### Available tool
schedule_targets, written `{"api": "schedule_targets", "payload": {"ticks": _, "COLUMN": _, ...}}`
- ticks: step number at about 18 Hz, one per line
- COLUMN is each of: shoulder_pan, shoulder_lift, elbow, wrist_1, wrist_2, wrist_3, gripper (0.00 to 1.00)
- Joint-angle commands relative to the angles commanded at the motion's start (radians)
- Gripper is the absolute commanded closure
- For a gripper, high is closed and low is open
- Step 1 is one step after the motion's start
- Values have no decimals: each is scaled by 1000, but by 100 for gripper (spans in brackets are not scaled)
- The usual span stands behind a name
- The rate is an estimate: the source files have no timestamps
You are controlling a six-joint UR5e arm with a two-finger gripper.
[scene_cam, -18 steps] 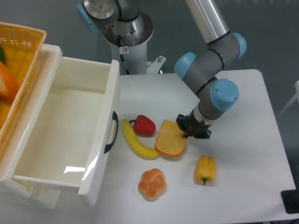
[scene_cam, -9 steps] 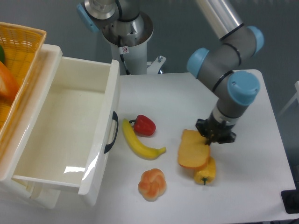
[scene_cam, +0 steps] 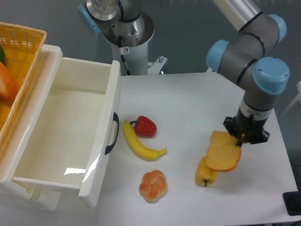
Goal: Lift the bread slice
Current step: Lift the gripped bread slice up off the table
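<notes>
The bread slice (scene_cam: pixel 223 153) is an orange-yellow flat piece with a darker crust. It hangs tilted above the table at the right, its lower edge overlapping the yellow bell pepper (scene_cam: pixel 204 173). My gripper (scene_cam: pixel 241 138) is shut on the slice's upper right edge, under the grey and blue wrist. The fingertips are mostly hidden behind the slice and the black gripper body.
A banana (scene_cam: pixel 139 144) and a red pepper (scene_cam: pixel 145 125) lie mid-table, with a knotted orange-pink bun (scene_cam: pixel 153 185) nearer the front. A large white bin (scene_cam: pixel 100 136) with a black handle stands at the left, a yellow basket (scene_cam: pixel 26 44) behind it. The table's right edge is close to the gripper.
The gripper has carried the bread slice from beside the banana to the right, lifting it over the yellow pepper. The other items stayed put.
</notes>
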Motion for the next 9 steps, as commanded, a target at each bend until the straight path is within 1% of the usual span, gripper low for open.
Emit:
{"api": "schedule_targets", "payload": {"ticks": 4, "shoulder_pan": 11, "shoulder_lift": 6, "elbow": 11, "wrist_1": -41, "wrist_2": 11, "wrist_3": 118, "gripper": 100}}
{"api": "schedule_targets", "payload": {"ticks": 6, "shoulder_pan": 14, "shoulder_lift": 9, "elbow": 12, "wrist_1": -63, "wrist_2": 14, "wrist_3": 138, "gripper": 100}}
{"api": "schedule_targets", "payload": {"ticks": 9, "shoulder_pan": 14, "shoulder_lift": 12, "elbow": 6, "wrist_1": -66, "wrist_2": 15, "wrist_3": 140, "gripper": 100}}
